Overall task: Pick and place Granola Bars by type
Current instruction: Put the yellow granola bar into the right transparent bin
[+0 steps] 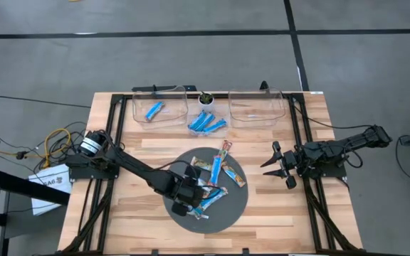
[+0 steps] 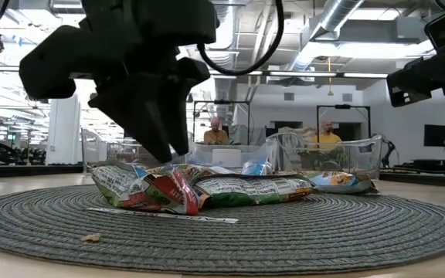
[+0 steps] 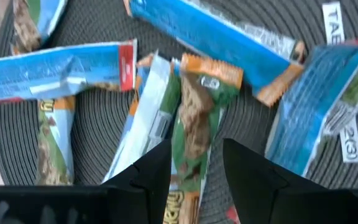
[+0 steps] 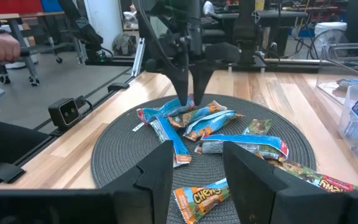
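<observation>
The left pincer [image 1: 191, 197] hangs over the bars [image 1: 206, 201]; their print is partly readable.

The left claw [image 3: 196, 171] hangs close over a dark woven mat [image 3: 98, 121], its two dark fingers [image 3: 148, 174] apart, with a green-and-orange granola bar [image 3: 194, 118] lying lengthwise in the gap between them. Just beside that bar lies a pale blue-and-white bar [image 3: 145, 124], touching it. A bright blue bar with a red end [image 3: 55, 71] lies across a tan one [image 3: 51, 146]. Another long blue bar [image 3: 213, 34] lies slantwise beyond, and a wide blue wrapper [image 3: 325, 106] lies at the side, partly covering a white printed label [image 3: 351, 140].
</observation>
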`<state>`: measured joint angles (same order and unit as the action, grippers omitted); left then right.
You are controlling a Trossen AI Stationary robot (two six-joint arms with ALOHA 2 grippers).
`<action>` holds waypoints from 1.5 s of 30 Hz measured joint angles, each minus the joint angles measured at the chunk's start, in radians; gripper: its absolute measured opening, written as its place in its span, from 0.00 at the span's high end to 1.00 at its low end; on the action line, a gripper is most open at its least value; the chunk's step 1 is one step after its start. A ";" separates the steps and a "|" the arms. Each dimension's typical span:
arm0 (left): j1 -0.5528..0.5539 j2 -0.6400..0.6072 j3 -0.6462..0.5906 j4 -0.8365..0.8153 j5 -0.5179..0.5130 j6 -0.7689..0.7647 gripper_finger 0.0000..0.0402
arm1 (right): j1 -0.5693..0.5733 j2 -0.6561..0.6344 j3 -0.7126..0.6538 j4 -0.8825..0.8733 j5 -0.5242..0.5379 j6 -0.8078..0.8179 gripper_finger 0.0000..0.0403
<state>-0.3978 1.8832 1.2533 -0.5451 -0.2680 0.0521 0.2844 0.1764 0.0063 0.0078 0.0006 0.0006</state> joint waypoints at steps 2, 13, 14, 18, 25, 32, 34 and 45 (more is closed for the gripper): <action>0.005 0.000 0.000 -0.009 0.001 0.000 0.65 | 0.000 0.000 0.000 0.000 0.000 0.000 0.67; 0.034 0.000 0.000 -0.044 0.022 0.001 0.65 | 0.000 0.000 0.000 0.000 0.000 0.000 0.67; 0.034 0.000 0.000 -0.044 0.028 0.001 0.65 | 0.000 0.000 0.000 0.000 0.000 0.000 0.67; 0.034 0.023 0.000 -0.045 0.033 0.003 0.65 | 0.000 0.000 0.000 0.000 0.000 0.000 0.67; 0.043 0.066 0.001 -0.009 0.052 0.032 0.65 | 0.000 0.000 0.000 0.000 0.000 0.000 0.67; 0.045 0.080 0.001 -0.003 0.056 0.028 0.65 | 0.000 0.000 0.000 0.000 0.000 0.000 0.67; 0.046 0.081 0.001 -0.004 0.057 0.013 0.65 | 0.000 -0.001 0.000 0.000 0.000 0.000 0.67; 0.045 0.082 0.001 -0.005 0.074 -0.008 0.81 | 0.000 -0.001 0.000 0.000 0.000 0.000 0.67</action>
<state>-0.3531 1.9648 1.2545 -0.5501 -0.1942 0.0444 0.2848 0.1757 0.0063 0.0082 0.0006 0.0006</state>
